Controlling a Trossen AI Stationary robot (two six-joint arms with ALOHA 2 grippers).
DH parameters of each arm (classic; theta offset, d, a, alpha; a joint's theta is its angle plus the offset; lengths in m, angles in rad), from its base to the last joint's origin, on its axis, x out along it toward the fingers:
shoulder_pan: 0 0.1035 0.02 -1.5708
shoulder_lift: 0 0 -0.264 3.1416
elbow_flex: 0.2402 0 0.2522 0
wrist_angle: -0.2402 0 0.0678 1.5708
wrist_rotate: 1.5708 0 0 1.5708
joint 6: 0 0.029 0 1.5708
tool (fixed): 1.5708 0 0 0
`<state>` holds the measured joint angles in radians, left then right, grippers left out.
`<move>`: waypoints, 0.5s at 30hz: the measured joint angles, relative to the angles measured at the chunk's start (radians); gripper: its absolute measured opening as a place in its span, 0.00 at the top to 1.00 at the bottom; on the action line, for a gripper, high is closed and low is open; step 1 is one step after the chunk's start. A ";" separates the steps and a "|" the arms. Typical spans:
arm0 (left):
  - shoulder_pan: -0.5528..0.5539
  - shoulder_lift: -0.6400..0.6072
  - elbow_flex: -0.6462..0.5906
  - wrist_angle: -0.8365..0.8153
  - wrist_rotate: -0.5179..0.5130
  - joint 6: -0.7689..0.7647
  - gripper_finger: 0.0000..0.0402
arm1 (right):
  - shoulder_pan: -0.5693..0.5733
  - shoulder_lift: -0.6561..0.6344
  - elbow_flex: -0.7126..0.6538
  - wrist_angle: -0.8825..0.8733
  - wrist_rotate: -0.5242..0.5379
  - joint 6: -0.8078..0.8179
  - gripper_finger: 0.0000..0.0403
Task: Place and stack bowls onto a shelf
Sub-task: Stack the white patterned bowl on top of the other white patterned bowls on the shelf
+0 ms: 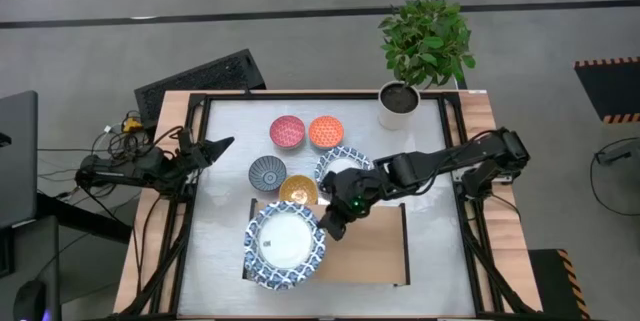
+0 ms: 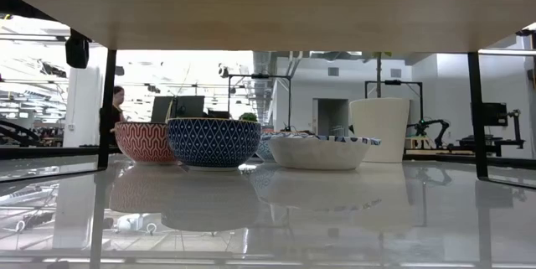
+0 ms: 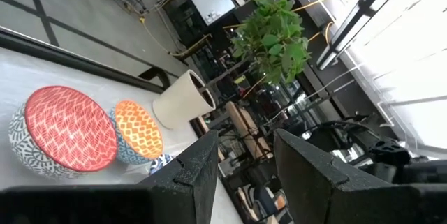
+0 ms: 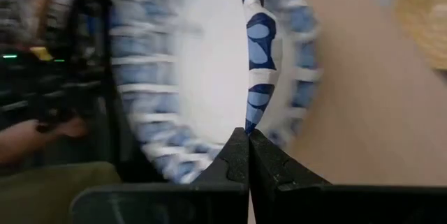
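A large blue-and-white bowl (image 1: 285, 244) with a white inside sits over the left end of the light-wood shelf (image 1: 375, 251). My right gripper (image 1: 331, 227) is shut on the bowl's right rim. A second large blue-and-white bowl (image 1: 338, 164) stands on the table, partly under the right arm. The pink-red bowl (image 1: 287, 131), orange bowl (image 1: 326, 131), dark blue-grey bowl (image 1: 267, 173) and yellow bowl (image 1: 298, 190) stand on the table beyond the shelf. My left gripper (image 1: 221, 145) waits open at the table's left edge. My right gripper pinches the large bowl's rim (image 4: 252, 116) on the side toward the table's right. One finger (image 4: 234, 155) is on the white inside and the other on the patterned outside. The fingers slant down from the right. Whether the bowl rests on the shelf board cannot be told.
A white plant pot (image 1: 398, 104) with a green plant stands at the far right of the table. In the low view the shelf board's underside (image 2: 268, 9) spans the top, with black end frames (image 2: 476, 114) at the sides. A person (image 2: 110, 116) stands in the room behind.
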<state>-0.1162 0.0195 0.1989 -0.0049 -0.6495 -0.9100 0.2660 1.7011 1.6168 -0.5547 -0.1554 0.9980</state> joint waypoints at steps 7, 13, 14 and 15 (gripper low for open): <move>0.000 0.000 0.000 -0.006 -0.002 0.000 0.68 | -0.018 0.007 0.000 0.014 -0.033 0.000 0.96; 0.000 0.000 0.000 -0.008 -0.001 0.006 0.68 | -0.018 0.007 0.000 0.014 -0.032 0.000 0.90; 0.000 0.000 0.000 -0.007 -0.001 0.007 0.68 | -0.018 0.007 0.000 0.014 -0.034 -0.001 0.90; 0.000 0.000 0.000 -0.006 -0.001 0.007 0.68 | -0.018 0.007 0.000 0.014 -0.040 -0.001 0.89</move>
<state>-0.1162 0.0193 0.1989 -0.0106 -0.6504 -0.9031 0.2478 1.7081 1.6165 -0.5407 -0.1957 0.9973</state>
